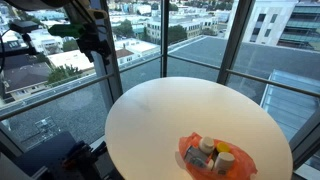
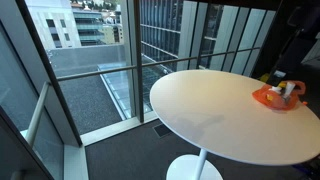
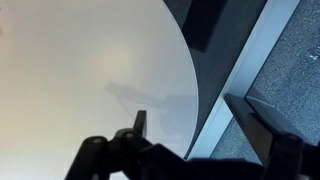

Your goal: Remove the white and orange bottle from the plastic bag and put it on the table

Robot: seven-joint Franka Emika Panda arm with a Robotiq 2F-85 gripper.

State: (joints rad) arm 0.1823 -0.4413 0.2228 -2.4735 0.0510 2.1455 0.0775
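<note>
gripper (image 3: 195, 125): jaws spread, empty, above the round white table's (image 3: 80, 70) edge | white and orange bottle (image 1: 222, 158): among others inside the orange plastic bag (image 1: 188, 160), well apart from the gripper | handling: probably light, stiff and slick; pinch mid-body, since the soft bag may lift with it

Under pincer (image 3: 185, 108): round cream-white tabletop (image 3: 80, 60), smooth, matt, faint soft sheen. Pincer fingers (image 3: 250, 120): black, matt, hard-looking; plastic or metal unclear. Beyond tabletop edge, beside pincer: grey carpet (image 3: 295, 60), rough, speckled weave. Well away from pincer: orange translucent plastic bag (image 1: 188, 158), thin, crinkled, glossy. Tall window panes (image 1: 60, 100): clear glass, glossy, reflective.
</note>
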